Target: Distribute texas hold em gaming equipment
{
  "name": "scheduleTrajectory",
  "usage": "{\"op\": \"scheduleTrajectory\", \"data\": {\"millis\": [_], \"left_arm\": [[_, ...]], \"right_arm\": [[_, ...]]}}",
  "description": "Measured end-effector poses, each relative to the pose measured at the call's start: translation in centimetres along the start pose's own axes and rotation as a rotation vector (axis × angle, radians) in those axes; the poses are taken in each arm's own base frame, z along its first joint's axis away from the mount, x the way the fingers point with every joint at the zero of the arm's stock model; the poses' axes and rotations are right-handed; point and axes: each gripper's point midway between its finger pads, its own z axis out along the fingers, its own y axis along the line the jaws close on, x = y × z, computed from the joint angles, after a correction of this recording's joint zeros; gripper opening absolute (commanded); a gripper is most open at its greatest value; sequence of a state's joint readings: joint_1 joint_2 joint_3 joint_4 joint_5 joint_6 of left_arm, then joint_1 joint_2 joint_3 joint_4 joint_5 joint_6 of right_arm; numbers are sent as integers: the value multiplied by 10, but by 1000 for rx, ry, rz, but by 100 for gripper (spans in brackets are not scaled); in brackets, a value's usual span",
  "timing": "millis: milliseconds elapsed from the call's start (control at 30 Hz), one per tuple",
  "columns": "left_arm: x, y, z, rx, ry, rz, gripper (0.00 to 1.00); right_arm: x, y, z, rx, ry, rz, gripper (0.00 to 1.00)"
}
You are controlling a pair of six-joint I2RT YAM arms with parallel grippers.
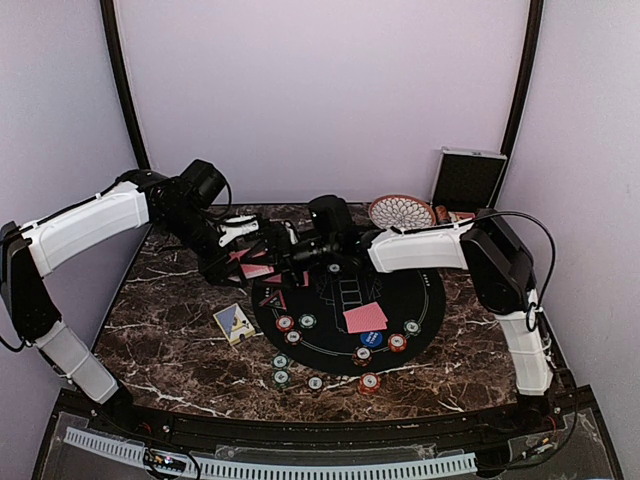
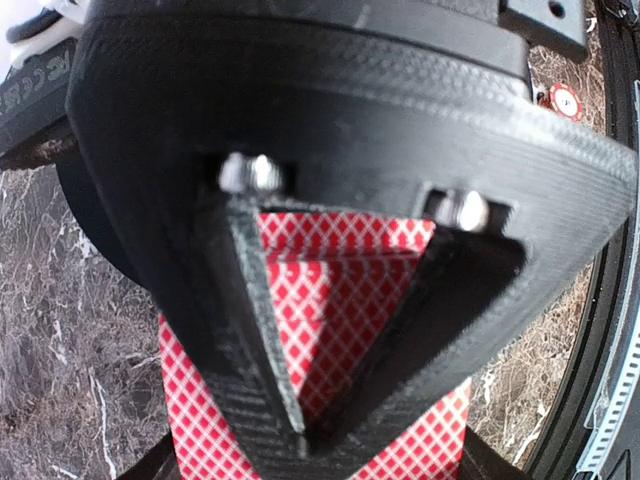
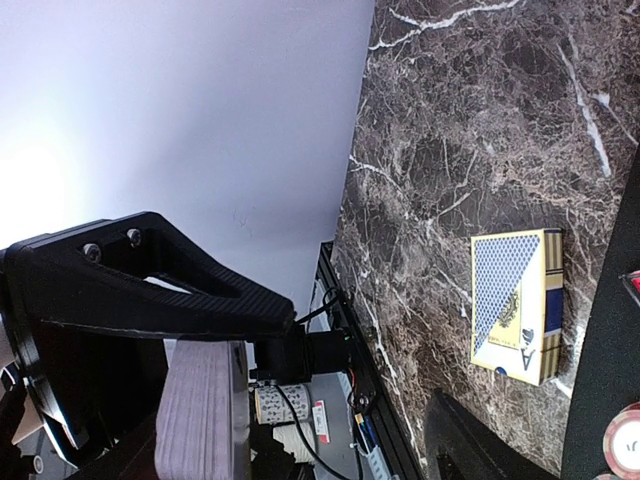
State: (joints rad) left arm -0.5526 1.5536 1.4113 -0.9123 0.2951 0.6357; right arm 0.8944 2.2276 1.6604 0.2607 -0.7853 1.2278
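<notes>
My left gripper (image 1: 258,262) holds a stack of red-backed playing cards (image 2: 335,290) above the left rim of the round black mat (image 1: 425,300); one finger lies over the diamond pattern. My right gripper (image 1: 288,252) reaches in from the right and stands open, the stack's grey edge (image 3: 200,410) just beneath its upper finger (image 3: 190,290). On the mat lie one pink-backed card (image 1: 365,318), a blue button disc (image 1: 370,338) and red (image 1: 285,323), green (image 1: 307,321) and white (image 1: 293,337) chips. More chips (image 1: 281,377) sit on the marble in front.
A blue and yellow card box (image 1: 235,322) lies on the marble left of the mat, also seen as the card box (image 3: 518,305) in the right wrist view. A patterned bowl (image 1: 400,210) and an open silver case (image 1: 467,178) stand at the back right. Walls close in on three sides.
</notes>
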Motion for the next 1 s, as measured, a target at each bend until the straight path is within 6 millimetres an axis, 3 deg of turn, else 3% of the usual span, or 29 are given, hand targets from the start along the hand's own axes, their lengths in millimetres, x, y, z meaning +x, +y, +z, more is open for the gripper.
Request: {"op": "scheduleTrajectory", "data": {"millis": [200, 567, 1000], "left_arm": [[1, 0, 0, 1, 6, -2, 0], [5, -1, 1, 0, 19, -4, 0], [4, 1, 2, -7, 15, -2, 0]], "right_arm": [[-4, -4, -4, 8, -21, -10, 70], [-8, -10, -38, 48, -77, -29, 59], [-1, 5, -50, 57, -83, -31, 39]]}}
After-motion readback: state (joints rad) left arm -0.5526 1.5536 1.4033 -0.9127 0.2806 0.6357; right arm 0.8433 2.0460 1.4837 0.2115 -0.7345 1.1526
